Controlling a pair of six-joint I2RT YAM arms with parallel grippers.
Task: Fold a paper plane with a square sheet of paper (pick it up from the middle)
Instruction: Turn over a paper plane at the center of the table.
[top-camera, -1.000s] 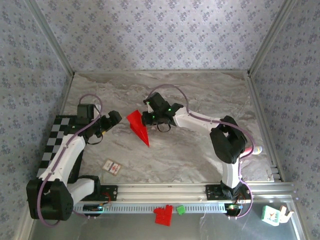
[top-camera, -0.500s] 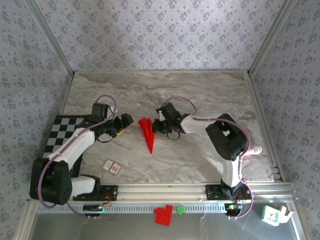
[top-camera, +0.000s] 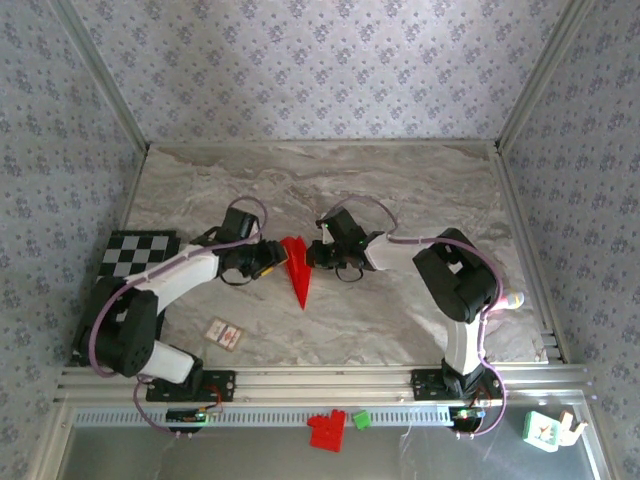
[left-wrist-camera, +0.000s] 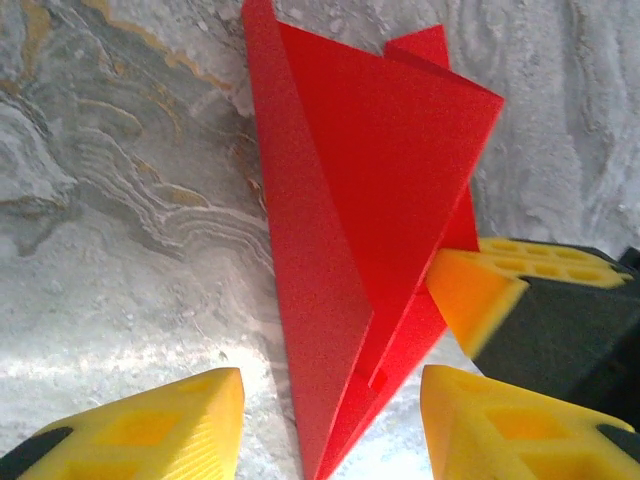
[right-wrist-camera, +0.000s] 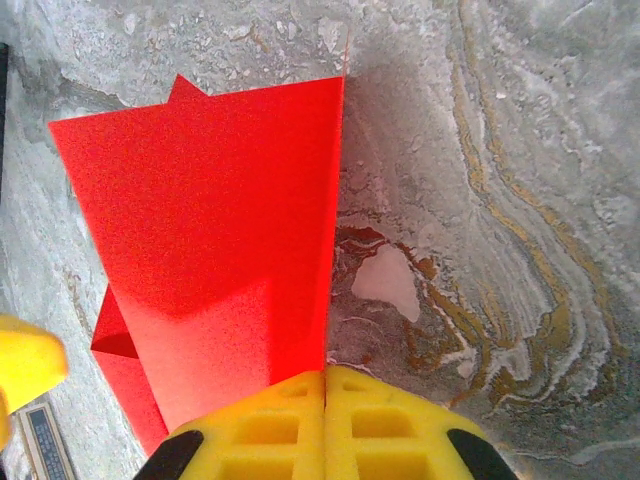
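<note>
I had the right fingers (right-wrist-camera: 325, 420) pressed together on the paper plane (top-camera: 296, 268), pinching the edge of one raised red flap where it ran down into the seam between the two yellow pads. The paper stood up off the marbled table (top-camera: 400, 190) between the two sets of fingers. The left fingers (left-wrist-camera: 150, 425) stood apart, one pad on each side of the plane's narrow lower end, and I could see neither pad touching the red paper. Just past them in the left wrist view, one yellow pad of the right fingers sat against the plane's far face. From above, the two sets of fingers faced each other across the plane, the left at its left edge and the right at its right. Its sharp point reached out from between them toward the arm bases. A small white card (top-camera: 224, 334) lay on the table well apart from the left fingers, on the bases' side, and a checkered mat (top-camera: 140, 255) lay behind them beside the left arm.
</note>
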